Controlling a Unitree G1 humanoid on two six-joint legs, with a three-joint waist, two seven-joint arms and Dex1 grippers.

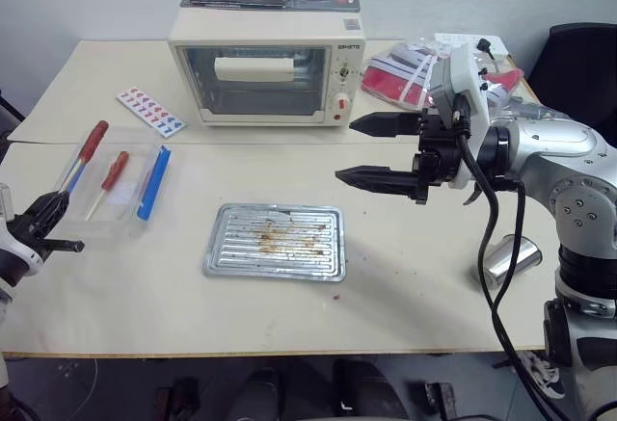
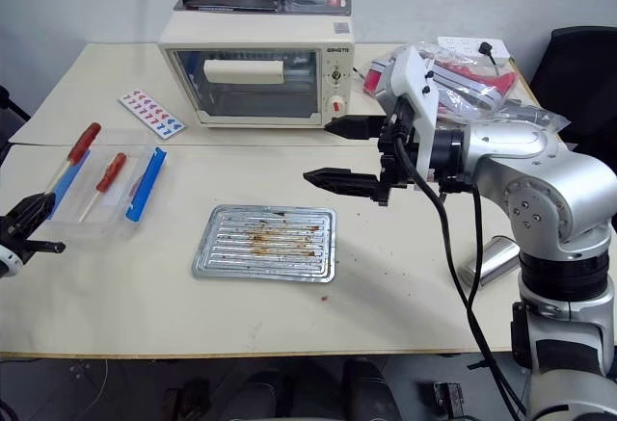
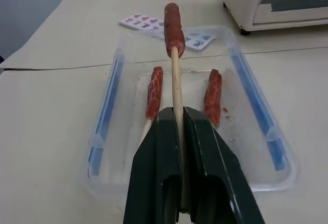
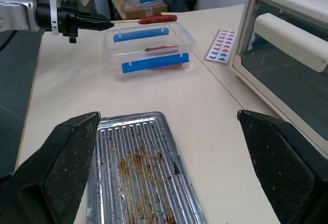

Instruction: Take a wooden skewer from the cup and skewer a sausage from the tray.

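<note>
From my head, my left gripper (image 1: 60, 228) sits at the table's left edge, clamped on the wooden skewer (image 1: 72, 172), whose sausage (image 1: 93, 140) rises just beyond my fingertips over the clear plastic box (image 1: 125, 211). My right gripper (image 1: 378, 151) hangs spread wide and empty above the tray (image 1: 277, 240), which is bare below it; the cup (image 1: 509, 259) lies tipped beside that arm. Along my left wrist, the skewer (image 3: 177, 98) runs straight out between my closed fingers, sausage (image 3: 173, 28) at its tip, two more skewered ones in the box beneath. From my right wrist, the ribbed tray (image 4: 138, 178) lies between my parted fingers. I judge the skewering done; next comes lowering this one into the box.
</note>
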